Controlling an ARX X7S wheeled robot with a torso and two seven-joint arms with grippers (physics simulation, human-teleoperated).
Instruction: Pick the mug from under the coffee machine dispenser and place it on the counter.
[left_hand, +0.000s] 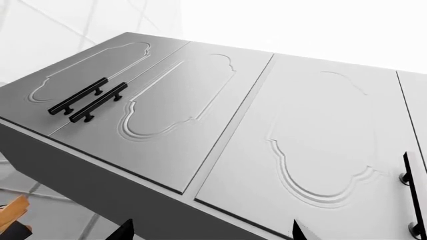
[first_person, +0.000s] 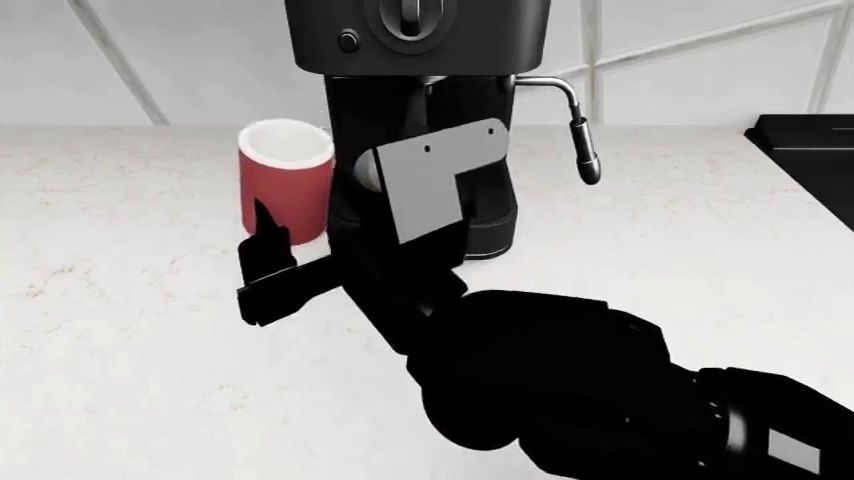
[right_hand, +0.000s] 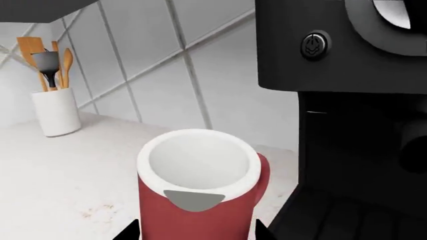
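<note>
White speckled counter stretches out before us, and the red mug is held upright just left of the black coffee machine, already out from under its spout. Our right gripper sits just in front of the mug with fingers clamped on either side of the body. We judge the mug stiff, light and glossy, so its mid-wall is the best hold; our left gripper faces grey cabinet doors, fingers apart.

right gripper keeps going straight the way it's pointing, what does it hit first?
Most likely the tiled wall: in the right wrist view it lies ahead, beyond the mug held between the fingertips of the right gripper. The coffee machine dispenser lies off to the side.
</note>
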